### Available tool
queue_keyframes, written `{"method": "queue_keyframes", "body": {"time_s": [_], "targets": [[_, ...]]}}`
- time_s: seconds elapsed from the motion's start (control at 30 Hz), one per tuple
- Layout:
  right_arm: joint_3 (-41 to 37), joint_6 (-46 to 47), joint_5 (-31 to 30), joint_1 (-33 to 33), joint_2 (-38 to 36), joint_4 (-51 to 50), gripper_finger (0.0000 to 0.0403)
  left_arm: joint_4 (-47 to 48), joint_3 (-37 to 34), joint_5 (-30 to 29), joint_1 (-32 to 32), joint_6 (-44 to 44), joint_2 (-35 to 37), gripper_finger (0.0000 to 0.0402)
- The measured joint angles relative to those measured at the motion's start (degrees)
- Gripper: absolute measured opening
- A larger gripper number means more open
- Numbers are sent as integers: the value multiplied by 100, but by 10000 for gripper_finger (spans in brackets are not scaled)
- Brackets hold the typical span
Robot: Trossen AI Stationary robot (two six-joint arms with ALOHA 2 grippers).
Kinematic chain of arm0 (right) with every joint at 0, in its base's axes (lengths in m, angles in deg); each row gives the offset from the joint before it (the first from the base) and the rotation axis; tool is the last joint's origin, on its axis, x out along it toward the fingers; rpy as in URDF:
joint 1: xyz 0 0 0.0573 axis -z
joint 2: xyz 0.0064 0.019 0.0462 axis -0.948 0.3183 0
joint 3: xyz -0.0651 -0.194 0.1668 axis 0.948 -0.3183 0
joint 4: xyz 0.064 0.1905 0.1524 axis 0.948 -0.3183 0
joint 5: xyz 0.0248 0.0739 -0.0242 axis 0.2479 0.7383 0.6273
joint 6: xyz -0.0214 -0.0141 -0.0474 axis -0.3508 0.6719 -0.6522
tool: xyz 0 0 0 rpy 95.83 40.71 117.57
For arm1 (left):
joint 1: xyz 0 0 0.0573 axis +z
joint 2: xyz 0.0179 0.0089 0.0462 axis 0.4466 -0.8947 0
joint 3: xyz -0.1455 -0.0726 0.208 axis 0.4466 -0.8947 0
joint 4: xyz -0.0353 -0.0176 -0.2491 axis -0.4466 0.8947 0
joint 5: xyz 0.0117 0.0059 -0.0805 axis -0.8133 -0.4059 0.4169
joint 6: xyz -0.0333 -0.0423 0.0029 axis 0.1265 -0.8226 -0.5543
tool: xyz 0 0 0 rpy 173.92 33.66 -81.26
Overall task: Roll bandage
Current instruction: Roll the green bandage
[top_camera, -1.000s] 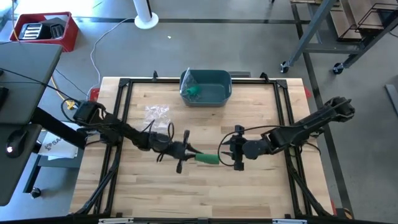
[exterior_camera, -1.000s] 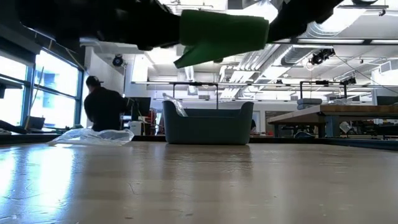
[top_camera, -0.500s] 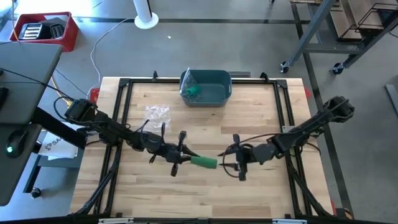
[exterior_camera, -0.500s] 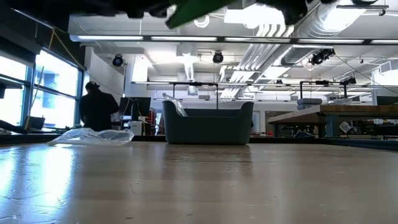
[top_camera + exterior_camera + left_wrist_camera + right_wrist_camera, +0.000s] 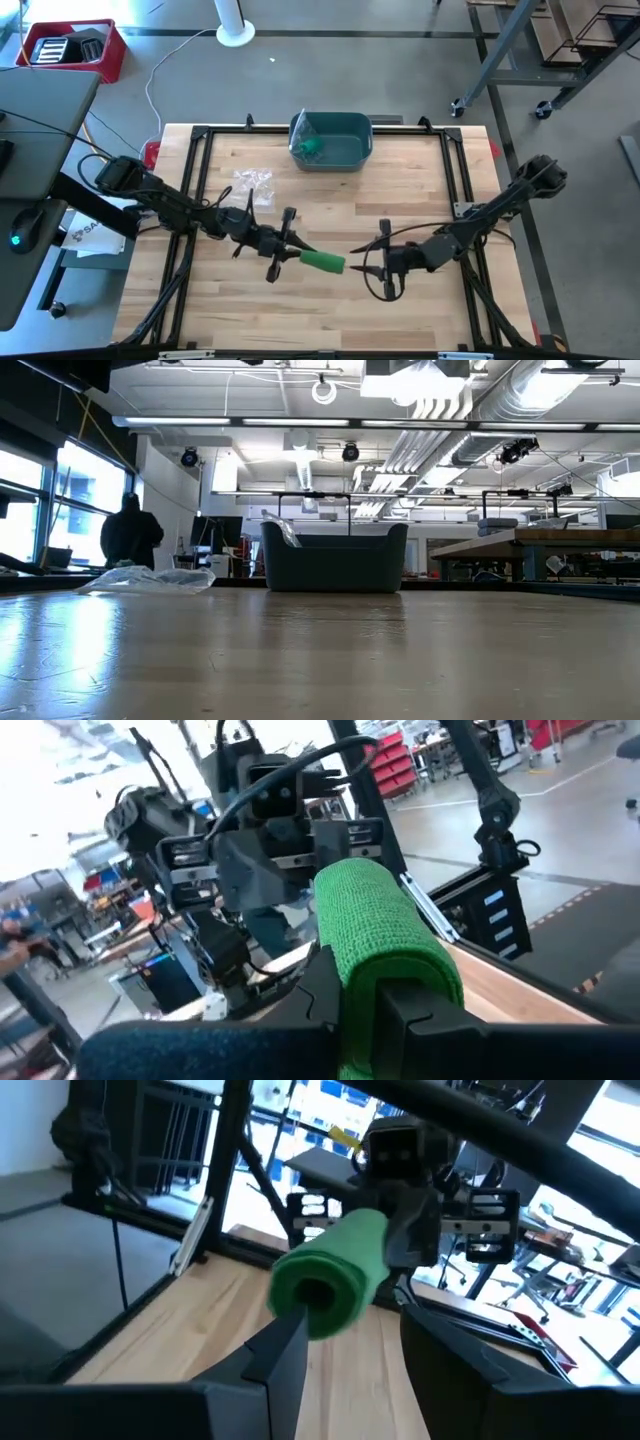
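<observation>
Wooden tabletop (image 5: 330, 200), grey bin (image 5: 333, 140) at its far edge, crumpled plastic wrap (image 5: 252, 181) nearby. Above the near middle: left gripper (image 5: 292, 254), jaws clamped on green bandage roll (image 5: 323, 262) (held aloft). Facing it, just apart: right gripper (image 5: 366, 262), jaws spread, empty.

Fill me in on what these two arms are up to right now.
The left hand is shut on a rolled green bandage, holding it in the air above the middle of the wooden table. The right hand faces the roll's free end with its fingers open, not gripping it. A dark bin sits at the table's far edge, with a crumpled plastic wrapper nearby.
</observation>
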State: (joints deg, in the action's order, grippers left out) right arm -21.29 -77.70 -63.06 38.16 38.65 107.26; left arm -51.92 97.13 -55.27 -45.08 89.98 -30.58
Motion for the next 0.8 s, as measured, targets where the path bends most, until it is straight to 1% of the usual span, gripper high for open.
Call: {"method": "queue_keyframes", "body": {"time_s": [0.13, 0.27, 0.33, 0.4, 0.5, 0.6, 0.7, 0.8], "targets": [[31, -29, -43, 1, 142, -102, 153, 230, 0, -154, 45, -465, 0, 12], [39, 751, -676, 53, 142, -598, 153, 1112, 0, -537, 190, -1163, -99, 12], [40, 1164, -664, 225, 159, -989, 153, 1376, -7, -589, 327, -1550, -325, 12], [40, 1576, -427, 481, 277, -1073, 154, 1310, -9, -593, 437, -1803, -600, 12], [40, 1909, 415, 937, 543, -1076, 165, 1133, 2, -589, 644, -2046, -1062, 13], [40, 2174, 1124, 1373, 872, -1101, 189, 1095, -4, -581, 893, -2348, -1468, 13], [40, 2336, 1468, 1792, 1249, -1114, 217, 1065, -2, -474, 1086, -2616, -1749, 13], [40, 2418, 1764, 2133, 1575, -1113, 238, 1061, -2, -334, 1146, -2646, -1941, 13]]}}
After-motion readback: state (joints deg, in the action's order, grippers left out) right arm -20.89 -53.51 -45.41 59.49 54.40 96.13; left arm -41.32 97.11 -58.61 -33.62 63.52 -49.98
